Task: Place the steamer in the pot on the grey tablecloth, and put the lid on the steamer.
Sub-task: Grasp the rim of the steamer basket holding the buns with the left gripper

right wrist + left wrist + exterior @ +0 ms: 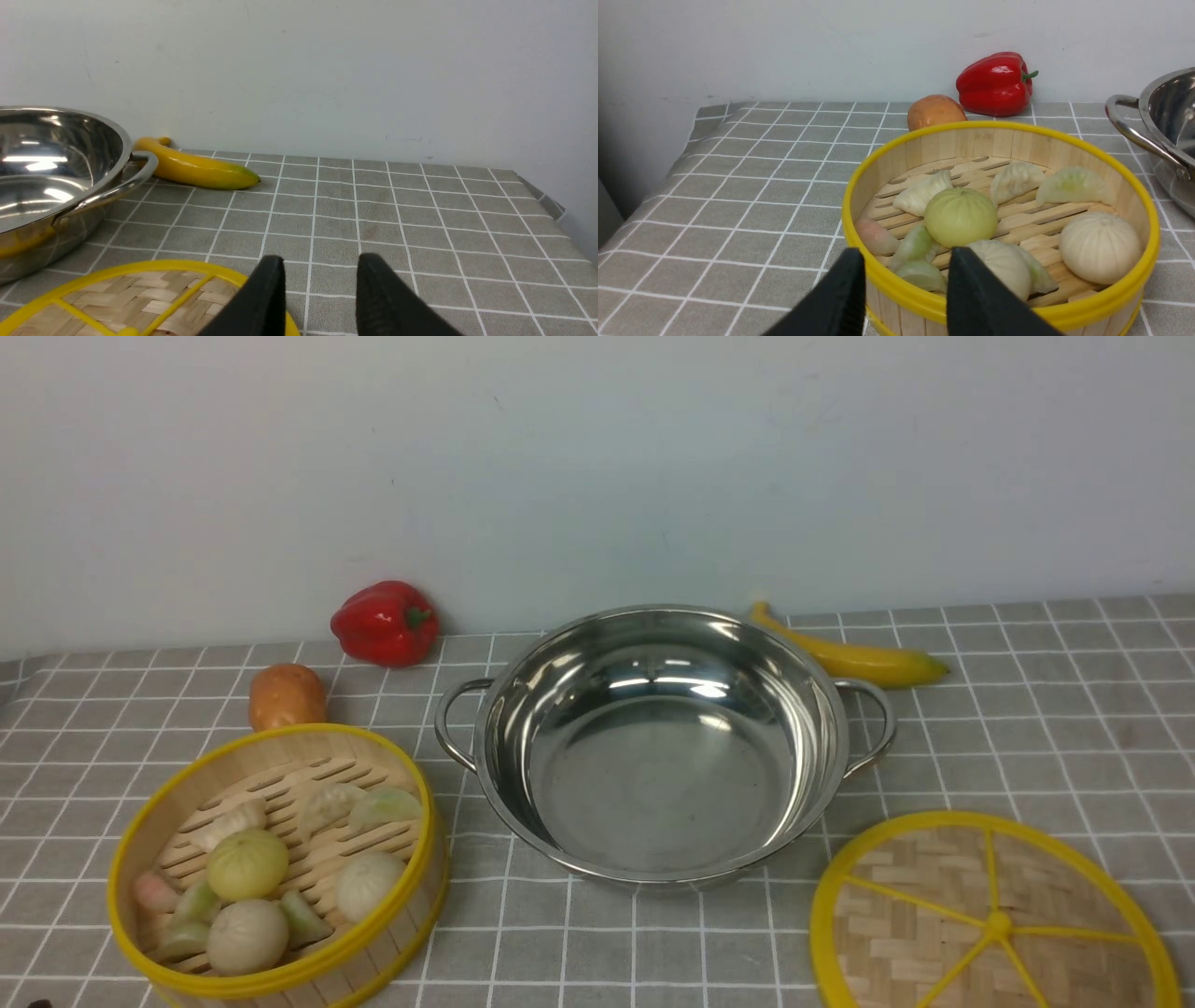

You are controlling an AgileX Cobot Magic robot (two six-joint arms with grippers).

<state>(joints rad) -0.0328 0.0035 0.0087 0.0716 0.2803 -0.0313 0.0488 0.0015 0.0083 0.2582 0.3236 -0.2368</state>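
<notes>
The steamer (280, 751), a bamboo basket with yellow rims holding pale dumplings and buns, sits front left on the grey tablecloth (1027, 709). The empty steel pot (653, 784) stands in the middle, and the woven lid (934, 915) lies flat at front right. Neither gripper shows in the front view. In the left wrist view my left gripper (906, 254) is open, its fingers in the air just short of the near rim of the steamer (994, 142). My right gripper (320, 259) is open over bare cloth beside the rim of the lid (140, 298).
A red pepper (385, 623) and a potato (287, 696) lie behind the steamer. A banana (859, 658) lies behind the pot's right handle. A pale wall closes the back. The cloth's edges fall away at far left (698, 112) and far right (542, 196).
</notes>
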